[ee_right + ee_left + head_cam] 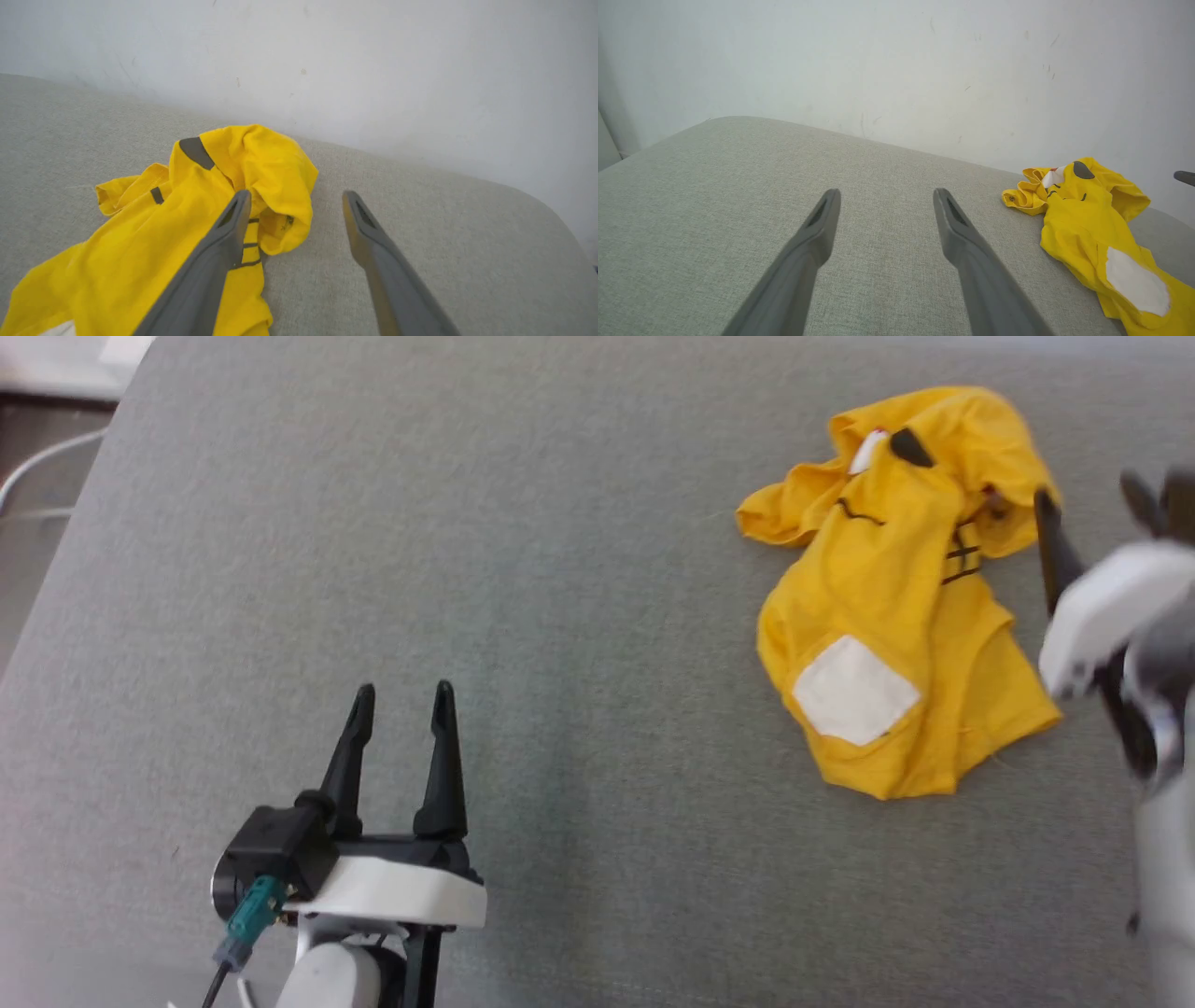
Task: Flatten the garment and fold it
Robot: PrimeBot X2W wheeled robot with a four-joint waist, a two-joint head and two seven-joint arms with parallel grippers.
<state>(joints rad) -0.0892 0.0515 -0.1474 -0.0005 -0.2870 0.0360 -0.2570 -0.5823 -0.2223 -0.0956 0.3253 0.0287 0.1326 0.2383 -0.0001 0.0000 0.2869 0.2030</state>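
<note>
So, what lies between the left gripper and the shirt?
Nothing but bare grey surface. The head view shows that stretch plainly, from the left gripper across to the crumpled shirt.

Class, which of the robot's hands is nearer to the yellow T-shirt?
Right. The right hand, open, is at the T-shirt's right edge; the left hand, also open, is well off to its left over the grey surface.

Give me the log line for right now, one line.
shirt: crumpled, not flattened, on grey surface | left pincer: open, empty, away from shirt | right pincer: open, empty, at shirt's edge
</note>
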